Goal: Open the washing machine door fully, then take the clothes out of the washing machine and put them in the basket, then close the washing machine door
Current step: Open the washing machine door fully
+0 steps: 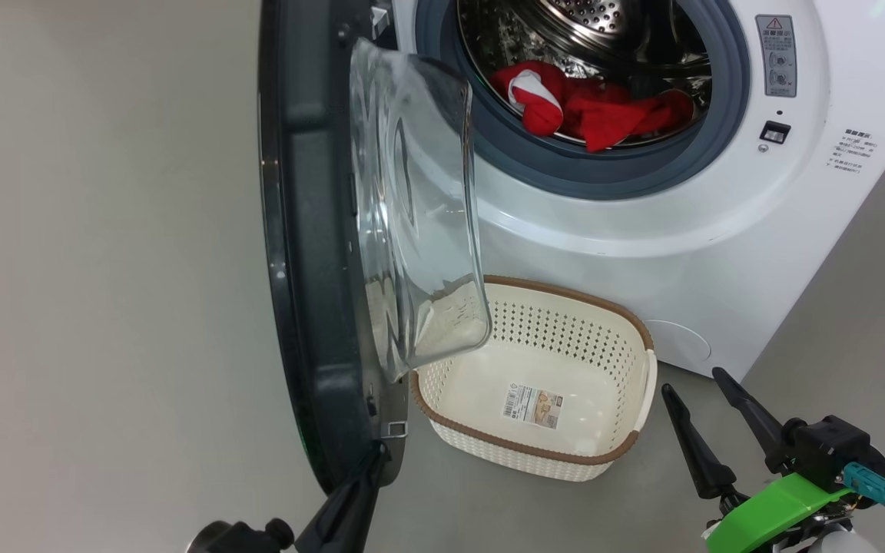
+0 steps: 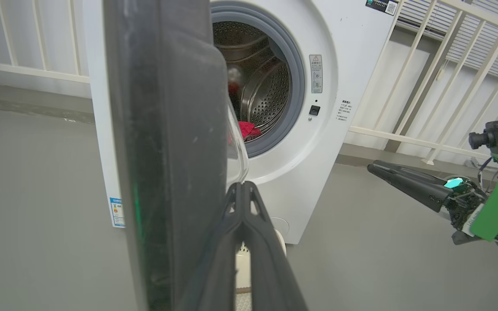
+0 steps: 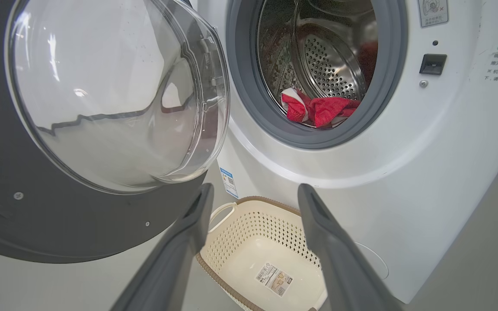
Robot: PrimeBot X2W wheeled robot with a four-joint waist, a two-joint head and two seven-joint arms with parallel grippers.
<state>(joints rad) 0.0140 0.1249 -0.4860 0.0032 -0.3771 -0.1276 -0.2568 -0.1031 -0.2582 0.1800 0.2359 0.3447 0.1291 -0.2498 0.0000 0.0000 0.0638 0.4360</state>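
The washing machine [image 1: 642,253] stands with the washing machine door [image 1: 312,269] swung out edge-on, glass bowl facing the drum. Red clothes [image 1: 596,111] with a white patch lie at the drum's front lip. The basket [image 1: 565,296] sits on the floor below the opening, with just a sticker inside. My left gripper [image 1: 373,461] is shut, its tips against the door's lower inner edge; the left wrist view shows the left gripper [image 2: 242,186] beside the door [image 2: 167,129]. My right gripper [image 1: 694,382] is open to the right of the basket. In the right wrist view, the right gripper [image 3: 256,190] points at the basket [image 3: 257,201] below the clothes [image 3: 322,110].
Grey floor [image 1: 104,346] spreads to the left of the door and to the right of the machine. A white railing [image 2: 426,86] runs behind the washer. The door's glass bowl [image 1: 419,215] overhangs the basket's left end.
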